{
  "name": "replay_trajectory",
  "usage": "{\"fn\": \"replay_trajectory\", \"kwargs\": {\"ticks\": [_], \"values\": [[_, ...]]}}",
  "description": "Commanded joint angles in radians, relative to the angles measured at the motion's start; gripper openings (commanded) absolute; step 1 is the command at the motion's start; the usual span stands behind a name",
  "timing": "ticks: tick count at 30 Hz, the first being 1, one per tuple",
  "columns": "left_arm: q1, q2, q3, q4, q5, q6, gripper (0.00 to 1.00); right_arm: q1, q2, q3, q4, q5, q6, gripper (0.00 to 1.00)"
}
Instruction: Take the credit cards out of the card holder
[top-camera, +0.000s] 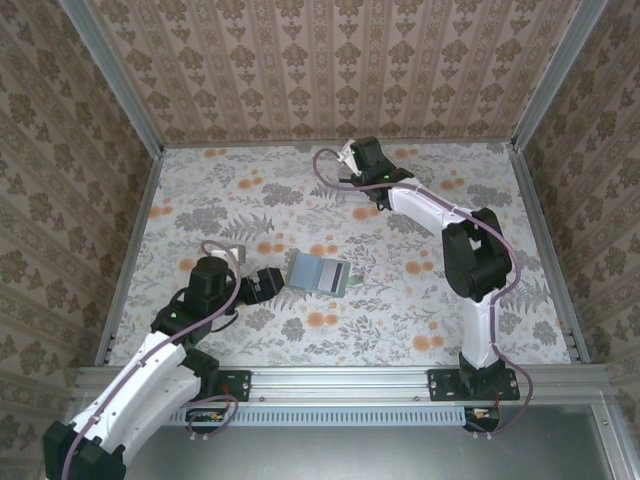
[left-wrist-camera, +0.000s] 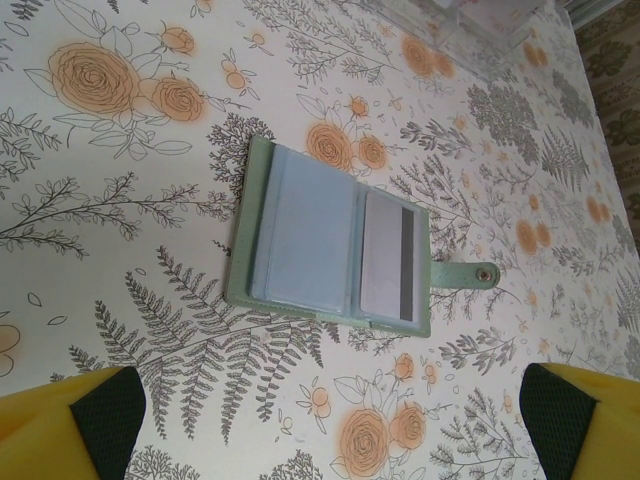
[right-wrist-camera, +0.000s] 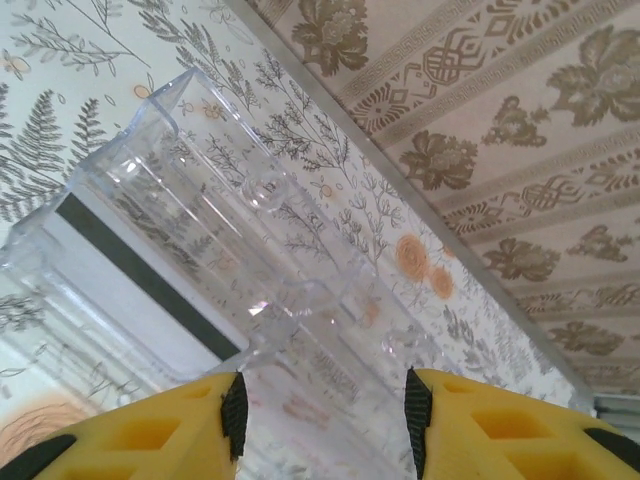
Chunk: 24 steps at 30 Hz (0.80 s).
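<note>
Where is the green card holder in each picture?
Top external: the card holder lies open mid-table, just right of the left pincer.
Left wrist: it sits in the middle, with its snap tab pointing right.
Right wrist: this camera faces the clear tray by the far wall.
Shared landmark: the clear tray, also at the left wrist view's top edge.

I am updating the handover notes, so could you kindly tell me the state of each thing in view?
Card holder: open, lying flat.
Strap: unsnapped.
Pocketed card: tucked in a slot, stripe showing.
Tray card: inside the clear tray.
Left pincer: open, empty.
Right pincer: open, empty, at the tray.
</note>
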Motion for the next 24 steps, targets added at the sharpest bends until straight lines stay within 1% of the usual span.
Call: {"fn": "replay_trajectory", "kwargs": {"ticks": [1,5,9,11,13,14,15,18,19,20,24], "values": [[0.009,0.027,0.022,0.047,0.034,0.002,1.0,0.002,-0.137,-0.061,-0.006,-0.069,0.235,0.49],[0.006,0.08,0.03,0.083,0.059,-0.006,0.99,0.004,-0.288,-0.226,0.01,-0.164,0.446,0.49],[-0.004,0.144,0.027,0.144,0.082,-0.024,0.95,0.009,-0.415,-0.379,-0.037,-0.281,0.653,0.48],[-0.018,0.189,0.031,0.174,0.086,-0.032,0.92,0.018,-0.462,-0.446,-0.075,-0.337,0.72,0.43],[-0.041,0.24,0.04,0.201,0.08,-0.038,0.9,0.034,-0.505,-0.526,-0.084,-0.382,0.792,0.4],[-0.058,0.269,0.05,0.215,0.072,-0.039,0.88,0.051,-0.525,-0.572,-0.069,-0.411,0.816,0.37],[-0.075,0.297,0.06,0.224,0.065,-0.037,0.87,0.067,-0.542,-0.613,-0.058,-0.419,0.835,0.37],[-0.128,0.403,0.109,0.248,0.043,-0.032,0.82,0.151,-0.579,-0.719,-0.034,-0.42,0.88,0.35],[-0.145,0.44,0.128,0.254,0.035,-0.029,0.79,0.179,-0.584,-0.747,-0.025,-0.423,0.896,0.33],[-0.165,0.474,0.146,0.258,0.03,-0.027,0.77,0.201,-0.586,-0.771,-0.013,-0.435,0.911,0.29],[-0.2,0.588,0.194,0.294,0.025,-0.03,0.71,0.266,-0.574,-0.834,0.039,-0.45,0.982,0.24]]}}
